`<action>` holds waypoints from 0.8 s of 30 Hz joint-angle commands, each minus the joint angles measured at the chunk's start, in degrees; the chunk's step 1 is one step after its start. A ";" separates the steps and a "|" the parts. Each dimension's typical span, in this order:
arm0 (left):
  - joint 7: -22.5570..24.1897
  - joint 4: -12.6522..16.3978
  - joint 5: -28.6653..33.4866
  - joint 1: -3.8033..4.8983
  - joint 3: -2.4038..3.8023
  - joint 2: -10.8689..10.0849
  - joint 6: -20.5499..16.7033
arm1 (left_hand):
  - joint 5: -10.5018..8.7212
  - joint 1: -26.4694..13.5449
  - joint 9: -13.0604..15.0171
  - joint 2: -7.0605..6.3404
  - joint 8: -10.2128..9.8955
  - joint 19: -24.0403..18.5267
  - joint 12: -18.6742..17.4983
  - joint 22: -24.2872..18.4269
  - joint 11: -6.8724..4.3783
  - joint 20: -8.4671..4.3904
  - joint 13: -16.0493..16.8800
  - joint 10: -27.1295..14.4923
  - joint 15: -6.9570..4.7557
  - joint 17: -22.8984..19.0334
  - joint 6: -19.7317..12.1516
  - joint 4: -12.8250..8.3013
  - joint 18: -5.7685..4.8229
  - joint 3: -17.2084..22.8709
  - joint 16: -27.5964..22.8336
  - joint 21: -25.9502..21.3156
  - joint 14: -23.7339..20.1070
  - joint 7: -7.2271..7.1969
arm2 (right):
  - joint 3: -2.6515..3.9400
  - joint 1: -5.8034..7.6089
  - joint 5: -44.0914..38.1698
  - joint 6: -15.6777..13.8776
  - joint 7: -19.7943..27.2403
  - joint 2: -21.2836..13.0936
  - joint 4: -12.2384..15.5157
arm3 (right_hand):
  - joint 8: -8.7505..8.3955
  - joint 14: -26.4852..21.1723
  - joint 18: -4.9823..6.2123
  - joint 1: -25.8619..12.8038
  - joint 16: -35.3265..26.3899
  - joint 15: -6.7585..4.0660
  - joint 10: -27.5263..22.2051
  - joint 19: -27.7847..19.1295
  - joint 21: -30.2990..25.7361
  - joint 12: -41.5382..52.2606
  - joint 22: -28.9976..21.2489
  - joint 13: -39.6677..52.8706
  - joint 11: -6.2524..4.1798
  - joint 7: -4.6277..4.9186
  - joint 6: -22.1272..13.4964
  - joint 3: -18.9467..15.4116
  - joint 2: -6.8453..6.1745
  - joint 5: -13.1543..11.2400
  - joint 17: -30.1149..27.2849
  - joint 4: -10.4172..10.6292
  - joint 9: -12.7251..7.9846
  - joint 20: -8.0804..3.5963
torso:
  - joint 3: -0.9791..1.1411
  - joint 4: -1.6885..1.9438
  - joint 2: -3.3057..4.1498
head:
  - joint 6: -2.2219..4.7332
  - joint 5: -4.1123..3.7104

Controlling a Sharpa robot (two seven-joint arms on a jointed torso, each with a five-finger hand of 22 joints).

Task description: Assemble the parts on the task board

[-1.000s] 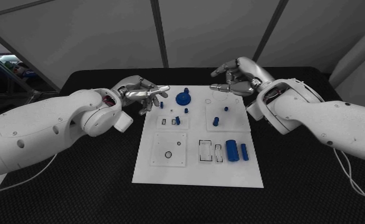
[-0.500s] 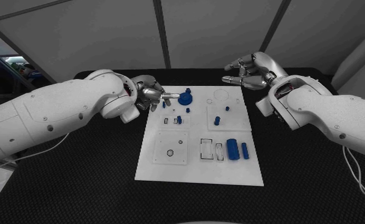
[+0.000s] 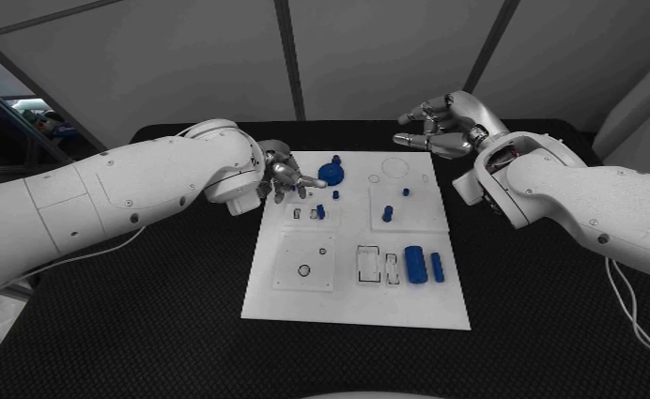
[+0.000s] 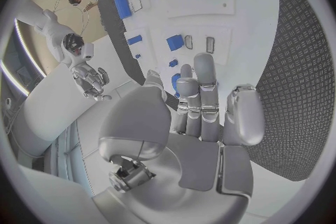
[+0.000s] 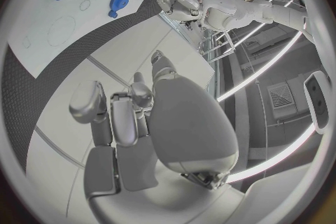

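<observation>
My left hand (image 3: 287,176) hovers with fingers held together, holding nothing — the blue gear (image 3: 330,174) stands just beside it on the task board (image 3: 355,300). My right hand (image 3: 444,130) — loosely curled, empty — hangs farther off.

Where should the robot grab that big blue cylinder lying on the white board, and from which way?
Probably from straight above, across its round middle. The big blue cylinder lies flat on the task board with its long sides bare. A smaller blue piece lies close on one side, so fingers should slip in carefully there. Both the left hand and right hand are far off.
</observation>
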 commanded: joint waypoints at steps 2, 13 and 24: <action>-1.65 -0.72 -2.21 0.17 -0.37 0.80 3.50 | -0.08 0.05 0.20 0.56 0.41 -0.36 -0.17 0.18 -0.08 0.11 -0.29 -0.54 0.14 0.10 -0.40 0.00 0.76 -0.50 -0.19 0.35 -0.28 -0.09 | 0.05 0.09 -0.49 0.27 -0.50 0.23 -0.05 | 0.28 1.77 0.99 -0.66 -0.23 -0.45 -0.28 -0.40 -0.31 -0.29 -0.09 -0.07 -0.22 -0.14 -0.02 0.04 -0.01 0.45 -0.10 -0.25 -0.06 0.00 | 0.00 -0.09 0.09 | -0.13 0.01; -1.33 -0.85 -2.21 0.20 -1.06 2.28 4.40 | -0.02 0.59 0.96 0.95 1.13 -0.41 -0.59 0.32 -0.14 0.13 -0.97 -0.83 0.12 0.25 -0.65 -0.16 0.76 -0.52 -0.26 0.42 -0.25 -0.17 | 0.04 0.08 -0.55 0.52 -0.78 0.73 -0.56 | 0.27 1.78 1.03 -0.77 -0.28 -0.45 -0.34 -0.50 -0.47 -0.38 -0.33 -0.19 -0.21 -0.12 -0.09 0.03 0.01 0.64 -0.13 -0.23 -0.10 -0.01 | -0.09 -0.02 0.04 | -0.39 -0.14; -0.95 -1.05 -2.15 0.21 -1.18 3.17 5.23 | 0.04 2.07 1.99 1.36 1.99 -0.57 -0.71 0.36 -0.18 0.14 -1.34 -0.97 0.11 0.43 -1.25 -0.46 0.79 -0.27 -0.41 0.43 -0.22 -0.21 | 0.04 0.08 -0.56 1.00 -1.06 1.38 -1.07 | 0.27 1.79 1.05 -0.93 -0.34 -0.45 -0.35 -0.54 -0.58 -0.40 -0.47 -0.21 -0.20 -0.11 -0.16 0.01 0.07 0.85 -0.16 -0.18 -0.13 -0.02 | -0.08 -0.04 0.12 | -0.55 -0.16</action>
